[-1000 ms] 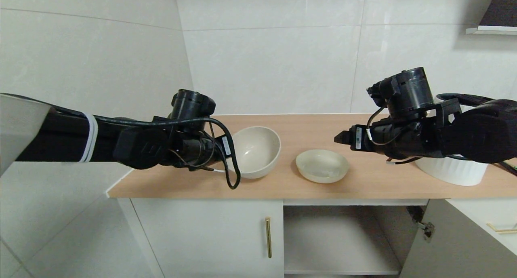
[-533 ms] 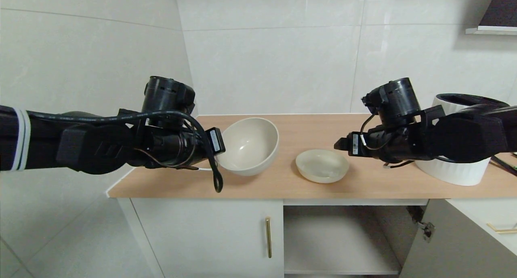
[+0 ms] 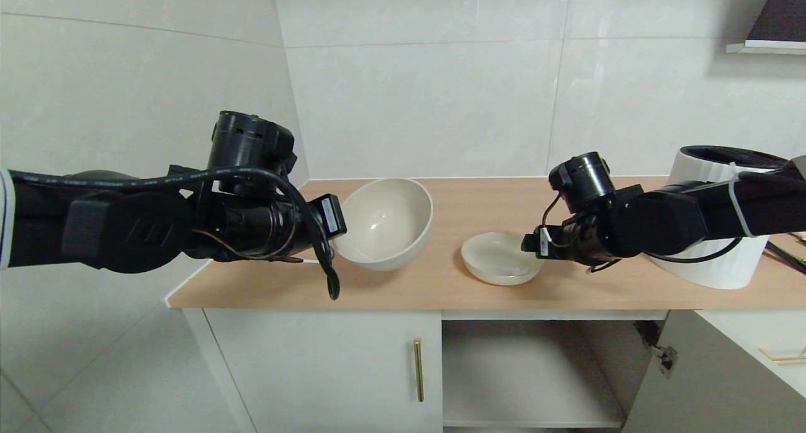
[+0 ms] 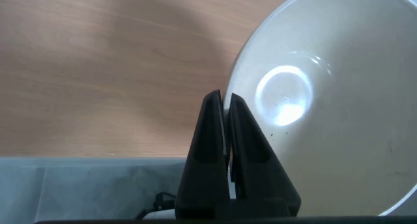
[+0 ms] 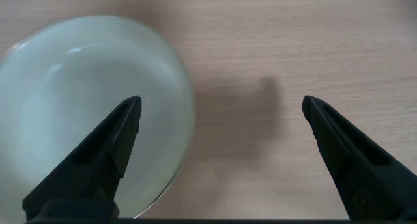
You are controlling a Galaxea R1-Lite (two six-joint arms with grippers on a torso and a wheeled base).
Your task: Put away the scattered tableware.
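A large cream bowl [image 3: 387, 222] hangs tilted above the left part of the wooden counter [image 3: 453, 288]. My left gripper [image 3: 337, 216] is shut on its rim; in the left wrist view the fingers [image 4: 225, 129] pinch the edge of the bowl [image 4: 326, 107]. A small shallow pale dish [image 3: 500, 258] rests on the counter near the middle. My right gripper [image 3: 527, 243] stands open at the dish's right rim, low over the counter. In the right wrist view one finger [image 5: 117, 142] is over the dish [image 5: 85, 113] and the other finger [image 5: 339, 146] is over bare wood.
A tall white ribbed container [image 3: 715, 219] stands at the counter's right end, behind my right arm. Below the counter a cupboard compartment [image 3: 529, 376] is open, its door [image 3: 711, 382] swung out to the right. A shut door with a brass handle [image 3: 418, 370] is on its left.
My left gripper has lifted the large bowl off the counter and tilted it. My right gripper has dropped and moved in to the small dish's right rim.
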